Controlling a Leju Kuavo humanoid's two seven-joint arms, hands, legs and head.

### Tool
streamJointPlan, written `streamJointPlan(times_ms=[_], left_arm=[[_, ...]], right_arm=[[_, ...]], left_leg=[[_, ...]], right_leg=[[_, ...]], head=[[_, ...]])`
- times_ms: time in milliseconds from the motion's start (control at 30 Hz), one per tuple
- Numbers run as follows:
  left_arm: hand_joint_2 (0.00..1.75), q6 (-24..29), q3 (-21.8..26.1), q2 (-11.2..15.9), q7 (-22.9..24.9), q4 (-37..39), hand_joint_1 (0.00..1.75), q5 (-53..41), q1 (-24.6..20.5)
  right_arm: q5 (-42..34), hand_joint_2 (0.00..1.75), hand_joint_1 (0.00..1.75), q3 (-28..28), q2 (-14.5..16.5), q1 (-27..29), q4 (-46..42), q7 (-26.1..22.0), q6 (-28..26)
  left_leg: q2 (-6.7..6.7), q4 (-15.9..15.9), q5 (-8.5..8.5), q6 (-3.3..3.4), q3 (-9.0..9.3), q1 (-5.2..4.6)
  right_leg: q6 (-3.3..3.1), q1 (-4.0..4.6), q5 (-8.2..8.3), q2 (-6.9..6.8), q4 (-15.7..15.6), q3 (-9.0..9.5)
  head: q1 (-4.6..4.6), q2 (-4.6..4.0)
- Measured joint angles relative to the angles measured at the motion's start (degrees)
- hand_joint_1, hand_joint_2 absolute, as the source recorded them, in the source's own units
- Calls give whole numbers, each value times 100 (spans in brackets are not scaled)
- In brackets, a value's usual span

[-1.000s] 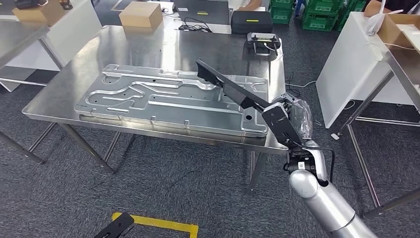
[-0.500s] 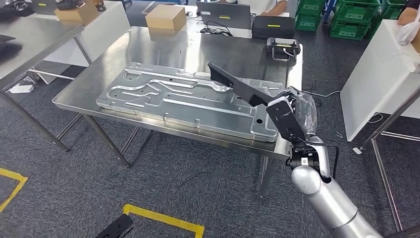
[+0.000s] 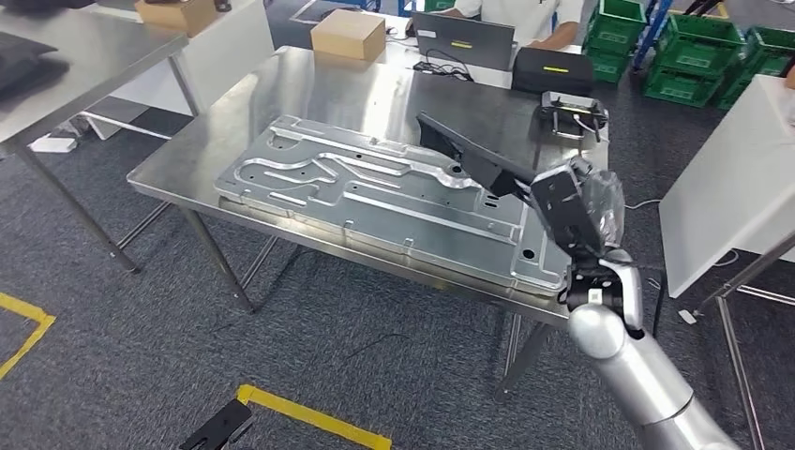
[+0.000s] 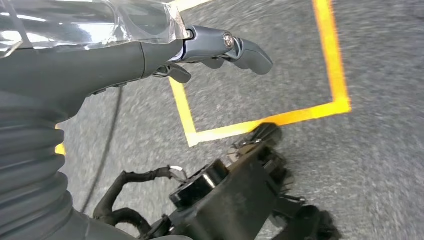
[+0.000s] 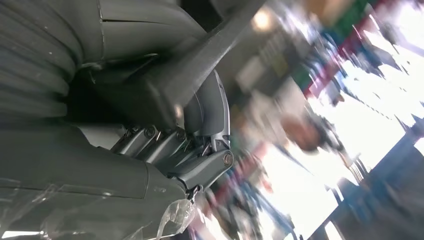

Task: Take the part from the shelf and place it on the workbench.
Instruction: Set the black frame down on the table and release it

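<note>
My right hand (image 3: 574, 206), wrapped in clear plastic, grips one end of a long black part (image 3: 469, 159). The part slants up and to the left, above the right end of the steel workbench (image 3: 375, 84) and over the big embossed aluminium plate (image 3: 375, 192) lying on it. In the right wrist view the dark fingers (image 5: 200, 150) are curled around the black part (image 5: 200, 65). My left hand (image 4: 220, 47) hangs above the grey carpet with its fingers stretched out and nothing in them.
On the far side of the workbench stand a cardboard box (image 3: 348, 34), a laptop (image 3: 464, 42), a black case (image 3: 551, 70) and a small black device (image 3: 572, 108). A person (image 3: 520, 14) sits behind. A white table (image 3: 741, 178) stands right, another steel table (image 3: 75, 56) left. Yellow tape (image 3: 309, 417) marks the floor.
The whole picture has shifted right and down, so the camera has moved. My right hand still holds the part, which now reaches further over the plate.
</note>
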Motion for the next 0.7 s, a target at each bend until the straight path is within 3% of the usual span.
streamJointPlan(times_ms=[33, 67, 133, 200, 267, 333, 400, 467, 533, 567, 600, 633, 700], left_arm=[[175, 25, 0, -2, 0, 20, 0, 9, 2], [175, 43, -1, -3, 0, 40, 0, 15, 1], [175, 68, 1, -7, 0, 90, 0, 31, -8], [175, 93, 4, -7, -1, 156, 0, 52, -22], [175, 130, 7, -2, -2, 231, 0, 73, -43], [175, 166, 9, 10, -2, 304, 0, 73, -82], [175, 187, 14, 30, -2, 375, 0, 65, -140], [175, 196, 17, 46, -2, 452, 0, 77, -177], [175, 203, 19, 53, -2, 528, 0, 127, -186], [175, 211, 20, 54, -2, 565, 0, 168, -188], [175, 223, 21, 55, -2, 600, 0, 215, -190], [175, 241, 21, 55, -2, 640, 0, 263, -189], [175, 291, 20, 56, -1, 726, 0, 337, -188]], right_arm=[[8, 175, 175, 5, -6, 82, 13, 9, -11], [18, 175, 175, 9, -9, 133, 19, 12, -17], [42, 175, 175, 7, -22, 168, 31, 11, -36], [56, 175, 175, 8, -45, 188, 65, 12, -54], [55, 175, 175, 15, -54, 214, 99, 9, -58], [56, 175, 175, 18, -50, 224, 120, 3, -60], [57, 175, 175, 19, -48, 225, 144, -2, -60], [57, 175, 175, 21, -48, 248, 172, -5, -57], [58, 175, 175, 24, -47, 274, 192, -10, -56], [61, 175, 175, 24, -47, 279, 201, -11, -56], [63, 175, 175, 25, -47, 282, 207, -13, -59], [66, 175, 175, 25, -48, 285, 218, -10, -64], [74, 175, 175, 25, -52, 288, 240, 2, -82]], left_leg=[[-82, 8, 24, 5, -28, -19], [-174, 15, 50, 8, -50, -41], [-334, 21, 97, -6, -87, -68], [-456, 41, 127, -49, -144, -48], [-531, 144, 147, -103, -197, -21], [-517, 415, 165, -164, -347, -25], [-450, 984, 130, -253, -749, 19], [-400, 1622, -42, -348, -1288, 110], [-370, 1732, -189, -419, -1608, 172], [-349, 1511, -137, -446, -1627, 193], [-311, 1143, 80, -463, -1574, 208], [-250, 695, 479, -467, -1506, 208], [-163, 177, 1077, -421, -1399, 181]], right_leg=[[-6, 1, 132, 4, -79, -23], [-28, 6, 372, 16, -346, 36], [-148, 36, 863, 113, -1078, 241], [-273, 85, 1021, 184, -1507, 344], [-331, 90, 986, 132, -1619, 382], [-377, 45, 942, 44, -1670, 503], [-403, 17, 858, -18, -1690, 644], [-393, -2, 757, -34, -1691, 759], [-358, -39, 635, -34, -1690, 911], [-332, -62, 560, -34, -1690, 1004], [-301, -83, 469, -35, -1690, 1108], [-260, -90, 367, -35, -1685, 1211], [-166, -76, 192, -37, -1708, 1341]], head=[[3, 1], [5, 1], [1, 1], [0, 1], [8, 1], [6, 1], [-2, 0], [-5, 0], [-5, -1], [-5, -1], [-6, -1], [-7, -2], [-2, -2]])
